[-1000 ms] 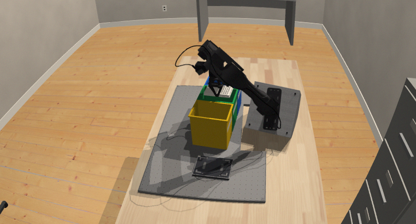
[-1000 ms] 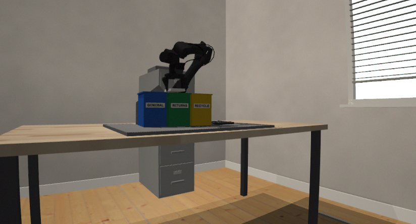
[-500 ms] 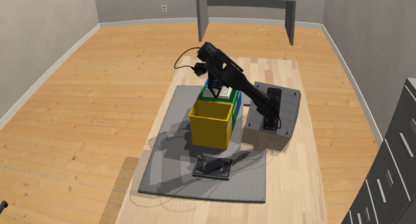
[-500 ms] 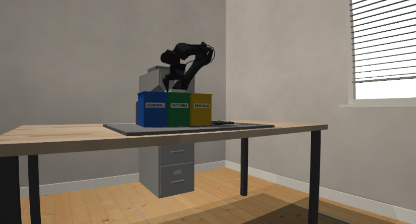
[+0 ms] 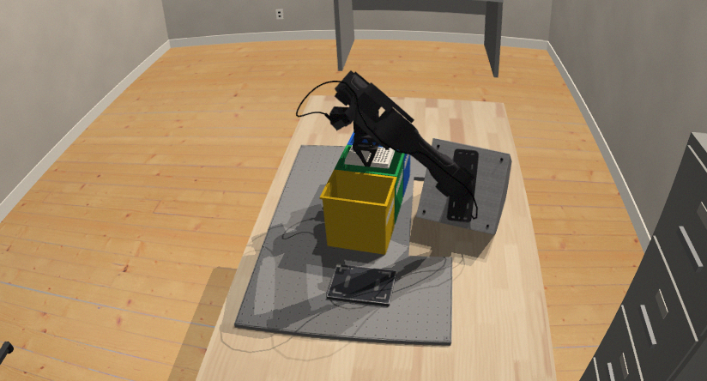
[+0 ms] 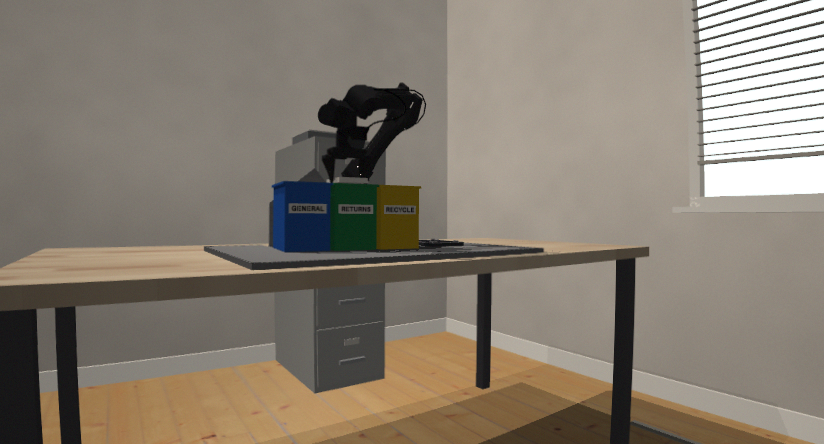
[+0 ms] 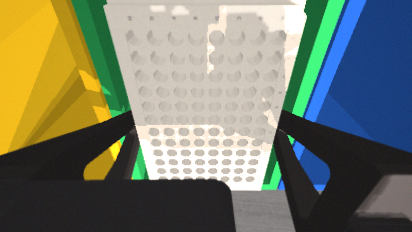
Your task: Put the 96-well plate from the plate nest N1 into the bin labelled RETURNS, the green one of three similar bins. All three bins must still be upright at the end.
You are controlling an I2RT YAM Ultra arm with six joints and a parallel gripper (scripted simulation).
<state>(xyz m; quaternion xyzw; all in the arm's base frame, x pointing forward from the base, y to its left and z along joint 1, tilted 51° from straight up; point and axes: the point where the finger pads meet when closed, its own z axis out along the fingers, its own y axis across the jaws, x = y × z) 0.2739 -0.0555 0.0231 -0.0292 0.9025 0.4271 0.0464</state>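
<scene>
My gripper is shut on the white 96-well plate and holds it at the open top of the green RETURNS bin. In the wrist view the plate sits between my two black fingers, with the green rim on both sides, the yellow bin on the left and the blue bin on the right. In the exterior view the gripper reaches down to the green bin's rim. The empty black plate nest N1 lies in front of the yellow bin.
Three bins stand upright in a row on the grey mat: blue GENERAL, green RETURNS, yellow RECYCLE. The arm's grey base block stands to the right of the bins. A filing cabinet stands behind the table.
</scene>
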